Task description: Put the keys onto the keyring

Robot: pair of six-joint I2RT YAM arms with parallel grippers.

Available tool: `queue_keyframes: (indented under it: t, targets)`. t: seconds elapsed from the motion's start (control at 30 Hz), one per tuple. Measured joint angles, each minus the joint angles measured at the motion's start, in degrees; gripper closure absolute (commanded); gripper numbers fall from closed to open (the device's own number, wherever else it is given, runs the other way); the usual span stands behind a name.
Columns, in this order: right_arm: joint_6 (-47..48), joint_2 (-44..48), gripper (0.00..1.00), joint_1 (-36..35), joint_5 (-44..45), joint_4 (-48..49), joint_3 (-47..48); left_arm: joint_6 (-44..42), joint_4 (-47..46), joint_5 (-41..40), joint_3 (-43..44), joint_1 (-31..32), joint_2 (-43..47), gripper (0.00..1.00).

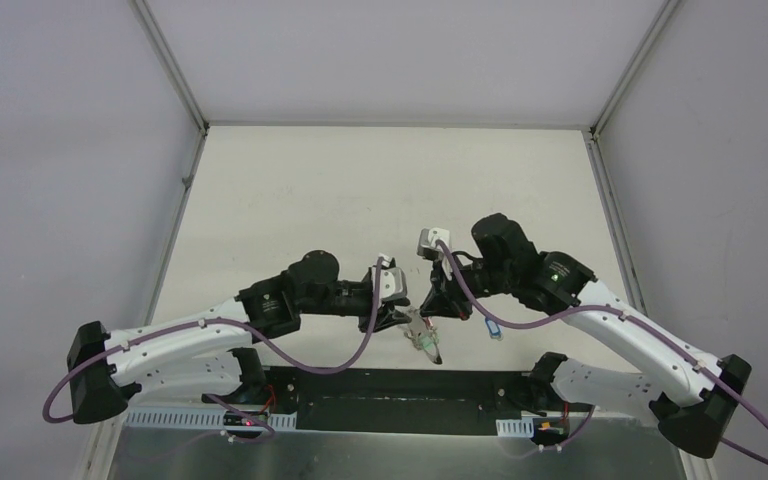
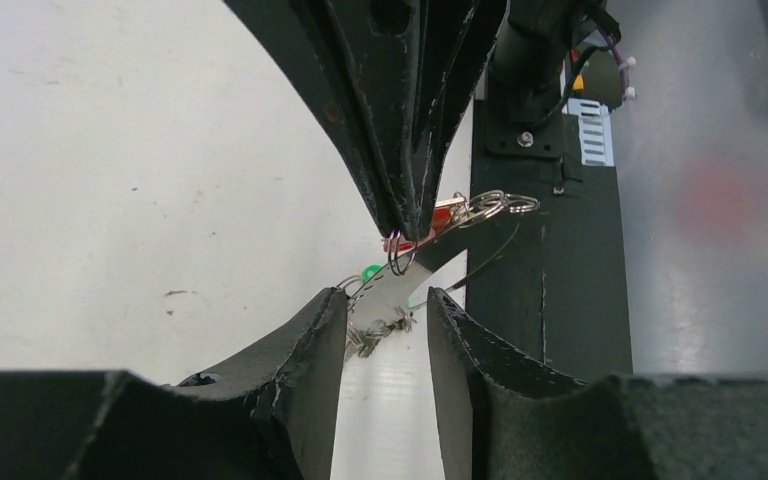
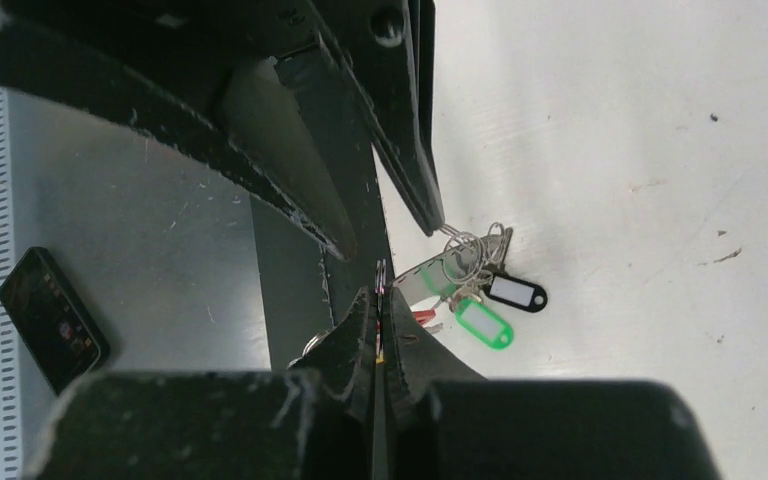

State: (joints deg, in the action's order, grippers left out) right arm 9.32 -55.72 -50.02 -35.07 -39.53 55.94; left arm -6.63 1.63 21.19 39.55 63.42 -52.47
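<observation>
- keys (image 3: 438, 272): a small silver bunch hanging above the table. In the right wrist view, the green tag (image 3: 482, 323) is at 5 o'clock and the black tag (image 3: 516, 292) at 3 o'clock.
- blue-tagged key (image 1: 493, 328): lies apart, at 3 o'clock of the bunch.
- keyring (image 2: 485, 262): a thin dark arc by the silver split rings (image 2: 500, 204).

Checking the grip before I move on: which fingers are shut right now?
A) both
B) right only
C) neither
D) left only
B: in the right wrist view the right fingers are pressed together, and they pinch a metal ring, while the left fingers stand apart with a clear gap in the left wrist view.
</observation>
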Motion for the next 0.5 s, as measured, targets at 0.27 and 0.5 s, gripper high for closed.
queue_keyframes:
  t: [0.27, 0.5]
  targets:
    - [0.02, -1.51, 1.0, 0.0, 0.17, -3.23, 0.74, 0.07, 0.22, 2.36, 1.57, 0.02, -5.25, 0.78]
    - [0.02, -1.51, 1.0, 0.0, 0.2, -3.21, 0.74, 0.22, -2.38, 4.52, 1.57, 0.02, -5.75, 0.8]
